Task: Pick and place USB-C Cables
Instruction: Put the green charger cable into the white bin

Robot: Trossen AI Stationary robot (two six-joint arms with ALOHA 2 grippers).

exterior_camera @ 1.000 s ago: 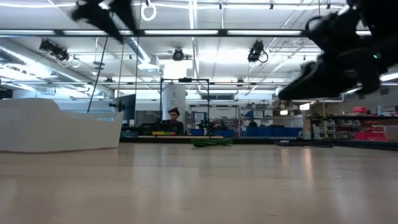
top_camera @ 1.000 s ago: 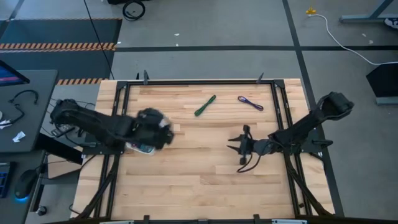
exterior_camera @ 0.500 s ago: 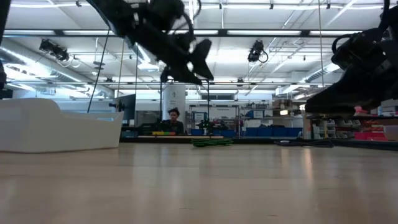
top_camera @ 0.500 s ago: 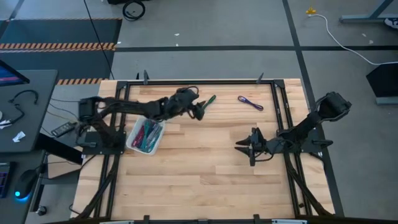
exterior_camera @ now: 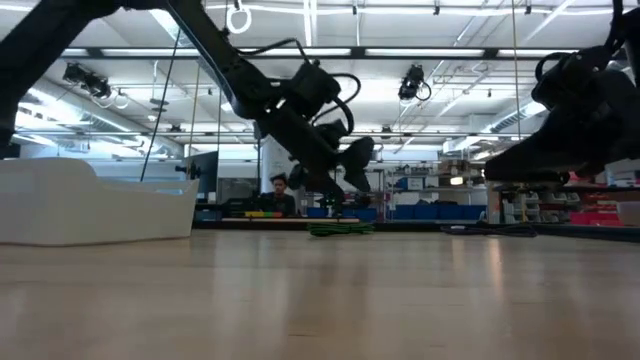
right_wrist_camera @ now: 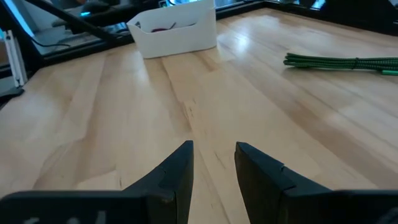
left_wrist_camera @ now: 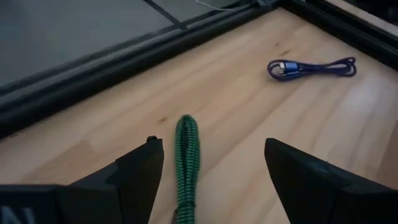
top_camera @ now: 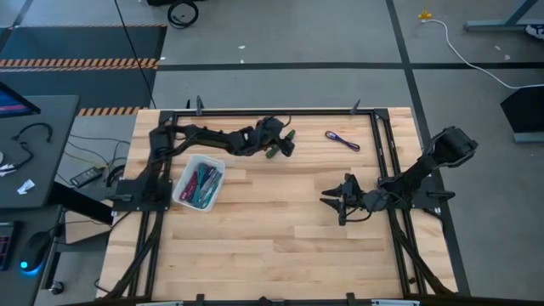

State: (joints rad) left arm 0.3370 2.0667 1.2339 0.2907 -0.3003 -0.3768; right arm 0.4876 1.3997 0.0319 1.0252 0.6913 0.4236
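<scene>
Left end effector point(top_camera: 283, 146) hanging over far part of wooden surface point(top_camera: 280, 246), fingers spread wide, nothing between them. Straddles near end of green cable point(left_wrist_camera: 186, 163), seen from wrist view lying straight along the gap between the two fingers. Lined up this way so a descent and a clench would catch the bundle across its width. Judged: approach step, grasp not yet made; green cable flat on surface, apart from the fingers.

Purple cable point(top_camera: 342, 140) further along same far edge, near the black frame rail, well apart from the green one. Untouched.

White bin point(top_camera: 198, 185) on left side of surface, near left arm's base. Holds several coloured cables already, pink and green visible from above. Placed within easy swing of left arm, likely the drop point.

Right end effector point(top_camera: 342, 202) idle above right-centre of surface, fingers only slightly parted, empty. Pointed toward bin and green cable, well away from both, clear of left arm's path.

No brand, label or legible writing on cables or bin; white lettering on left gripper.
</scene>
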